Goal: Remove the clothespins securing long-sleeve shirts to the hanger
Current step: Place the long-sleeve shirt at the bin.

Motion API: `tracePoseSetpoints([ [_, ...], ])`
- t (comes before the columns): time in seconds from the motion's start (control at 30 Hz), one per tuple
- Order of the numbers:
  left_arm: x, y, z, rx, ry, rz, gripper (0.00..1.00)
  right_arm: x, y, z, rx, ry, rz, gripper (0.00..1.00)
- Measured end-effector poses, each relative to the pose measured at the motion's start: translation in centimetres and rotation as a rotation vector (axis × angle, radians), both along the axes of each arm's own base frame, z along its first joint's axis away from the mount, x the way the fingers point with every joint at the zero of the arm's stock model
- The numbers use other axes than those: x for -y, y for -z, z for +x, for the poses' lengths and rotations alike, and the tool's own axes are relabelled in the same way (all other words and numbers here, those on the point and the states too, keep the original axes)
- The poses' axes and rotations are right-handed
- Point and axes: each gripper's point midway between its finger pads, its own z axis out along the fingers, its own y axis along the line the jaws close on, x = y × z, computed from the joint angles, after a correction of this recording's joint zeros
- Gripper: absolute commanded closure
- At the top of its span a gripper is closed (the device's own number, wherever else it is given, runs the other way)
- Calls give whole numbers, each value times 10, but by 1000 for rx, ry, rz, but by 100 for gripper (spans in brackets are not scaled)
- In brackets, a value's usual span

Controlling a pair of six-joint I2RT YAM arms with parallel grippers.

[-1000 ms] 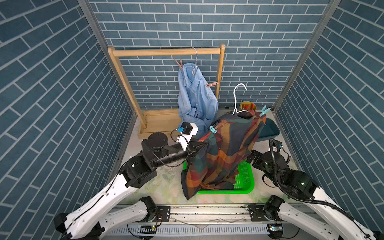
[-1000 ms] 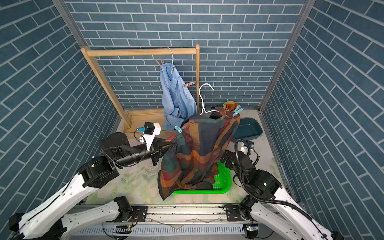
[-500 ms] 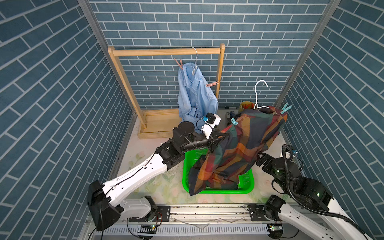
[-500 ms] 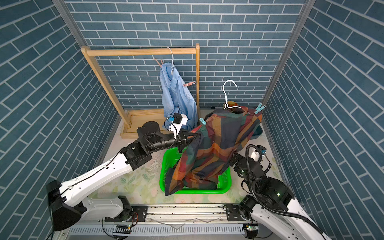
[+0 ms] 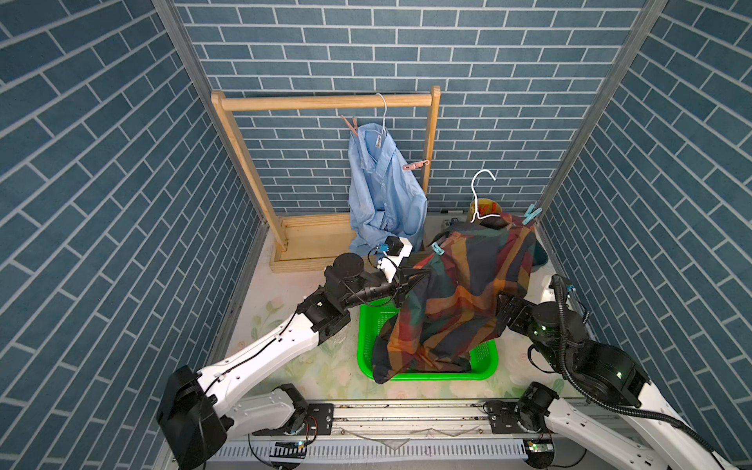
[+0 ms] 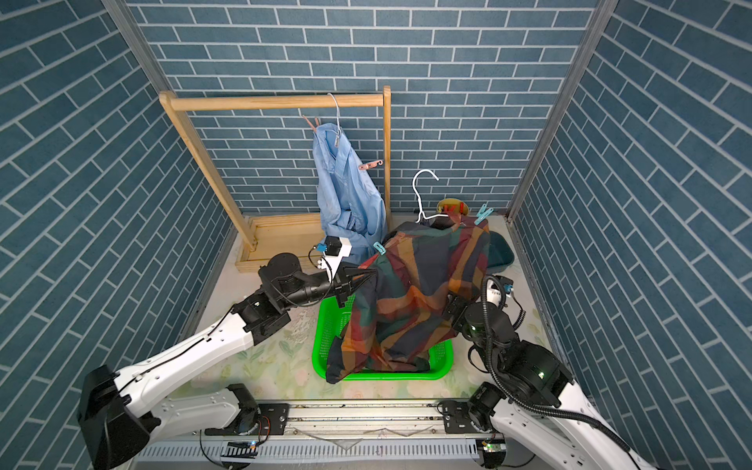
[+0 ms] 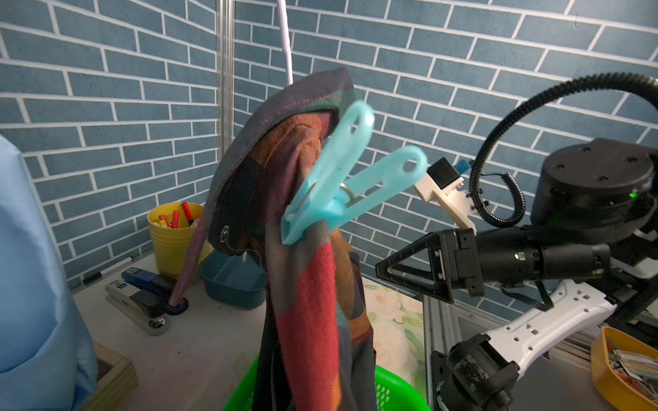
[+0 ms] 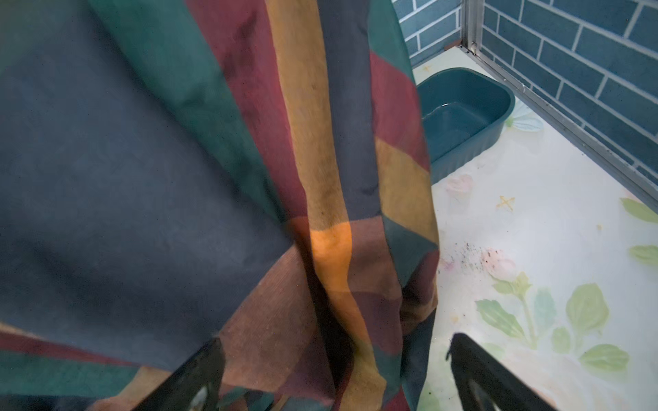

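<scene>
Over green basket point(image 5: 447, 375), plaid shirt point(image 5: 460, 293) swung back leftward.

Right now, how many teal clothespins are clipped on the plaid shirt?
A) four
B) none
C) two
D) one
C: in both top views one teal clothespin grips a shoulder of the plaid shirt, and a second teal clothespin grips the opposite shoulder.

The place is a lab test booth: brick-print panels point(image 5: 101, 162) on metal posts point(image 5: 590, 110) enclose a worktop point(image 5: 280, 309) with two robot arms point(image 5: 264, 354) on a rail point(image 5: 407, 419).
</scene>
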Motion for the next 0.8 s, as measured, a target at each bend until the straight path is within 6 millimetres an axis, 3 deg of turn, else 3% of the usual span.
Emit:
tracePoseSetpoints([
  [0.13, -23, -10, -21, 74, -4, 26, 100, -12, -13, 6, 25, -46, -10, 1],
  [0.27, -43, -3, -37, 126, -14, 86, 100, -23, -41, 12, 77, -96, -13, 2],
  [0.37, -50, 19, -40, 113, -22, 153, 100, -33, -59, 16, 107, -137, -21, 2],
  [0.53, -56, 75, -38, 22, -41, 267, 100, -43, -69, 17, 123, -198, -40, 1],
  [0.6, -60, 94, -39, -21, -48, 312, 100, -42, -70, 17, 124, -196, -50, 1],
  [0.67, -65, 100, -41, -38, -61, 327, 100, -35, -70, 18, 124, -167, -68, 1],
  [0.8, -85, 91, -52, -21, -114, 293, 100, -8, -63, 19, 105, -50, -128, 2],
])
